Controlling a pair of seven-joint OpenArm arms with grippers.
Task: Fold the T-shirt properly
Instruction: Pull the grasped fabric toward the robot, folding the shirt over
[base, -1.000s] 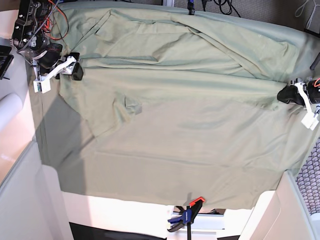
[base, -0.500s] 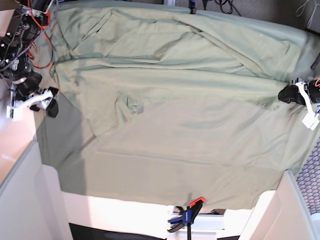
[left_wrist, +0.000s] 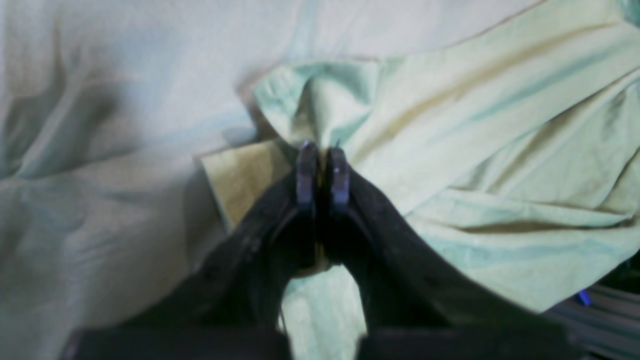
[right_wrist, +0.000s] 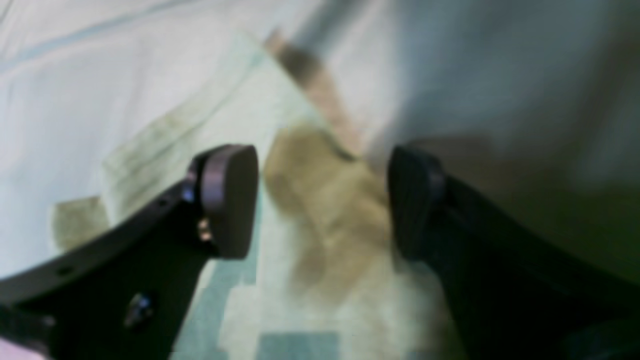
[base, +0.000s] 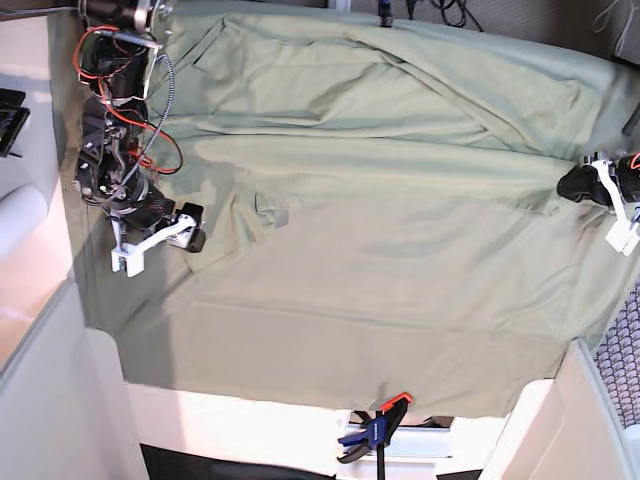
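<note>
Left fingers (left_wrist: 306, 172) pinching T-shirt (left_wrist: 480, 150) edge

The T-shirt (base: 400, 200) was plain pale sage green, the tablecloth (base: 120, 300) a greyer green, and the clamp (base: 375, 432) blue, black and orange.

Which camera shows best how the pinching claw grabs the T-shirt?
The left wrist view: the left gripper is shut on a bunched fold of the T-shirt. The base view shows it small at the edge; the right wrist view doesn't show it.
</note>
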